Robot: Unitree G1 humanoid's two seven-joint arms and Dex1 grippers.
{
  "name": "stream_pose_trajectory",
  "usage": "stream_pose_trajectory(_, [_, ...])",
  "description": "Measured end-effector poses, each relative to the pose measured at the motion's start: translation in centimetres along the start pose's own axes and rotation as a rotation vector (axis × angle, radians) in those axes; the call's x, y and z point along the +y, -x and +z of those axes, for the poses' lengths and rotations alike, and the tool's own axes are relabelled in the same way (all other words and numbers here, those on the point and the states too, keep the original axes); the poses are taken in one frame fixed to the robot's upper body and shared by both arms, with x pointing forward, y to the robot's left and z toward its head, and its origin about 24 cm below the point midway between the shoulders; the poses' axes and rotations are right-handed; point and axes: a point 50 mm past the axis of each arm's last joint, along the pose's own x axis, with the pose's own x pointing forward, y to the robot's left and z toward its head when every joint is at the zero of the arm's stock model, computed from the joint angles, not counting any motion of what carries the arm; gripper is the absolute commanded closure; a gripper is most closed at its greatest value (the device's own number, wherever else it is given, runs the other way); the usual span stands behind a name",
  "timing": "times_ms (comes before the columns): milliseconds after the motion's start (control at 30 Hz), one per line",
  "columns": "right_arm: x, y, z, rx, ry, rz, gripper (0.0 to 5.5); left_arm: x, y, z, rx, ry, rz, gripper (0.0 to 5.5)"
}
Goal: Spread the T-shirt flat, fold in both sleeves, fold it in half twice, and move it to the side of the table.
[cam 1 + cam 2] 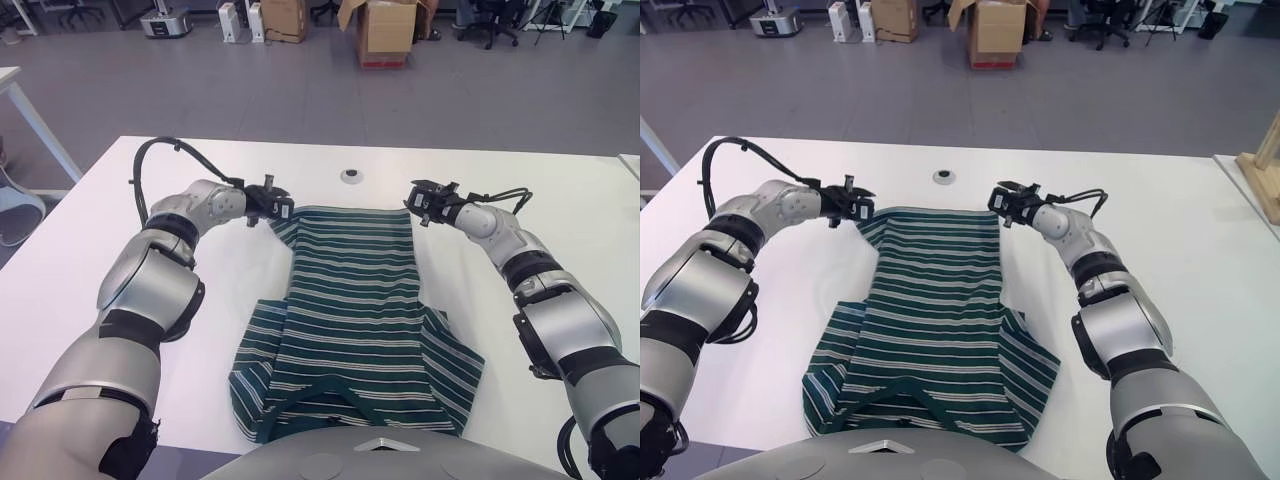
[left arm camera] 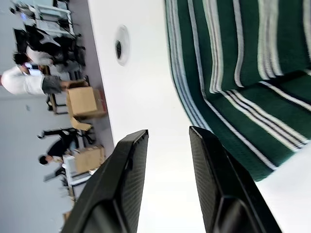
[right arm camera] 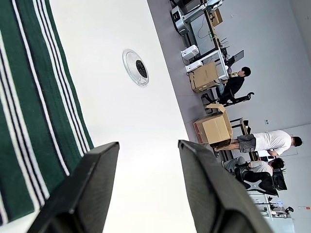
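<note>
Jaws of both arms parted and empty, beside far corners of striped T-shirt (image 1: 350, 300), white table (image 1: 560, 180)

Grey floor (image 1: 330, 95), cardboard boxes (image 1: 386, 30) beyond.

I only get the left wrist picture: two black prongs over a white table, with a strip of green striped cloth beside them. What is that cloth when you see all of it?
Observer: It is a whole T-shirt, lying along the middle of the table, with its wider, sleeved end nearest the robot.
Visitor: Is another arm working on it?
Observer: Yes. The right gripper is at the shirt's far right corner, opposite the left gripper at the far left corner.
Visitor: Has that right one got hold of the cloth?
Observer: No. In its own wrist view its fingers stand apart over bare table, with the shirt's edge beside them.
</note>
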Motion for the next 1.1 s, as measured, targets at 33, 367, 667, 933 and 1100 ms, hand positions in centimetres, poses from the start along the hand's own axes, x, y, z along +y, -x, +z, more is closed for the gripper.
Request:
stream_pose_trajectory(33, [-0.1, 0.0, 0.0, -0.002, -0.003, -0.003, 3.25, -1.2, -0.1, -0.4, -0.014, 0.103, -0.004, 3.96])
stream_pose_trajectory(367, [6.8, 3.1, 0.9, -0.217, -0.423, 0.487, 3.25, -4.8, -1.2, -0.4, -0.063, 0.353, 0.023, 3.96])
stream_pose_trajectory(667, [4.2, 5.8, -0.5, -0.001, -0.112, 0.567, 3.25, -3.9, -0.9, -1.6, 0.176, -0.384, -0.092, 3.96])
stream_pose_trajectory(933, [3.1, 4.0, 1.1, -0.111, -0.106, 0.457, 3.25, -2.3, -0.7, -1.4, 0.166, -0.548, -0.024, 3.96])
stream_pose_trajectory(1100, [1.4, 4.4, 2.1, -0.183, -0.316, 0.377, 3.25, 3.4, 0.5, 1.4, -0.047, -0.140, 0.291, 3.96])
